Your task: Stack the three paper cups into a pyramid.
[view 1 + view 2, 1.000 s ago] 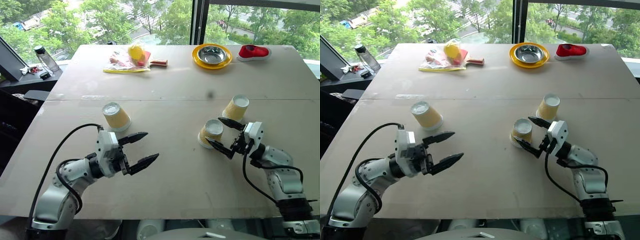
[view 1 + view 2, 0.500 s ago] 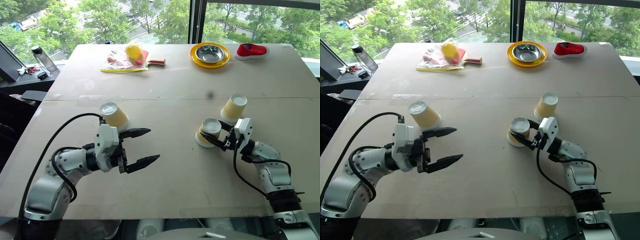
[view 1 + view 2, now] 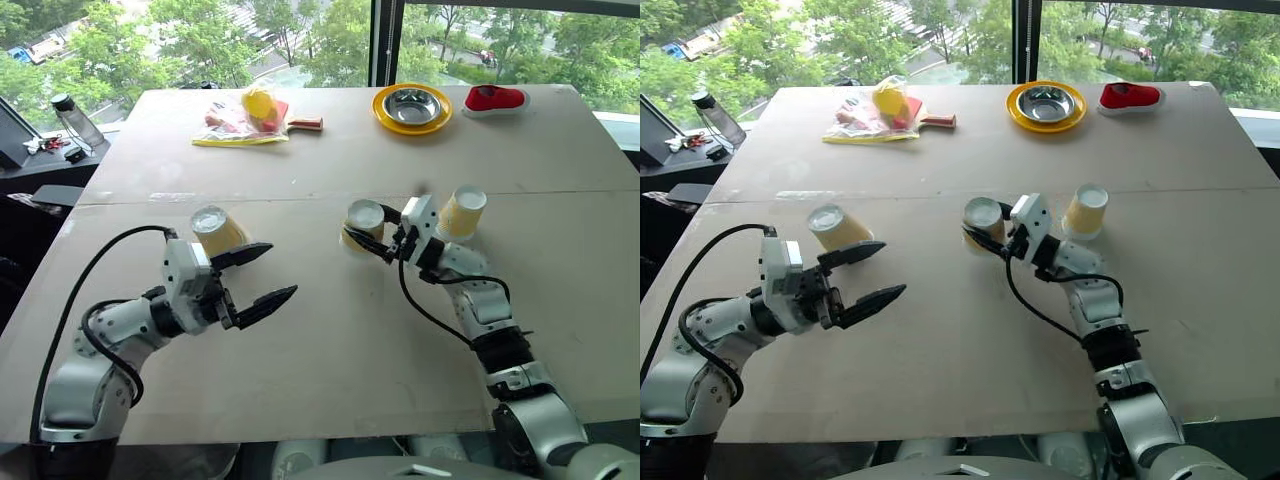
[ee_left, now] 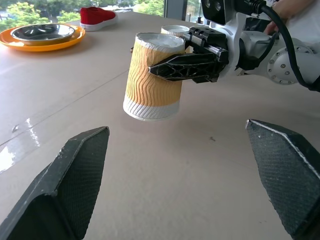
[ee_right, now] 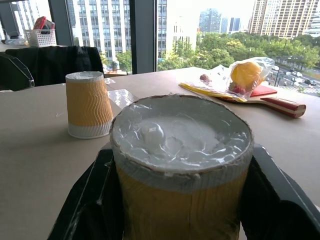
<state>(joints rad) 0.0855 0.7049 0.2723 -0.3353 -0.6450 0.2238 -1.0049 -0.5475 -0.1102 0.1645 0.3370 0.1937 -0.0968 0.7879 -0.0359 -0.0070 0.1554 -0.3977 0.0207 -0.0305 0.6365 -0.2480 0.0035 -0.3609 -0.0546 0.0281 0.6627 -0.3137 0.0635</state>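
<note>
Three yellow-tan paper cups, all mouth down. The left cup [image 3: 218, 232] stands on the table [image 3: 330, 350] just beyond my left gripper [image 3: 282, 268], which is open and empty. My right gripper [image 3: 365, 240] is shut on the middle cup [image 4: 152, 75] and holds it just above the table, slightly tilted. Its black fingers [image 4: 185, 67] clasp the cup's sides. The right cup [image 3: 462, 212] stands by my right wrist. From the right wrist, the held cup [image 5: 180, 150] sits close up, with the left cup [image 5: 89, 104] standing beyond it.
Along the far edge sit a yellow-rimmed steel bowl [image 3: 411, 106], a red shoe [image 3: 494, 98] and a plastic bag with a yellow item on a red paddle [image 3: 255, 115]. A bottle [image 3: 72, 120] stands off the table's left side.
My right gripper closed on the middle cup and carried it to the left, off the table surface and away from the right cup. The left gripper stayed open and shifted slightly left.
</note>
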